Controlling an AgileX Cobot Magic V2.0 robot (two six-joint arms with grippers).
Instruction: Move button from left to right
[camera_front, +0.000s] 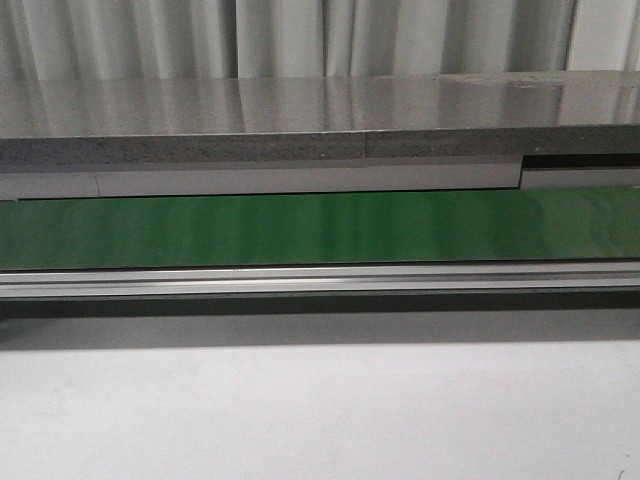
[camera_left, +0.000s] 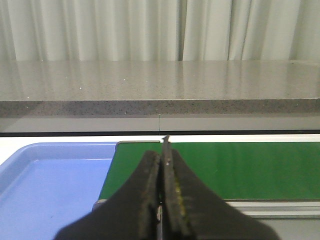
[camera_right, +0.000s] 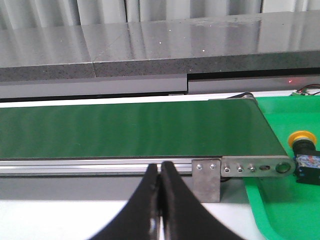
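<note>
Two grippers, left (camera_left: 161, 200) and right (camera_right: 160, 200), hover with jaws closed on nothing above a green conveyor belt (camera_right: 130, 130); the button (camera_right: 303, 150) lies on a green tray (camera_right: 285, 200). No writing is readable.

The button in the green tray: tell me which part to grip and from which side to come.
Grip the button by its black boxy body, not the round yellow cap, which would likely slip. It lies on its side in the green tray just past the conveyor's end, so come down from above, fingers closing on the body's flat faces. The right gripper looks best placed.
</note>
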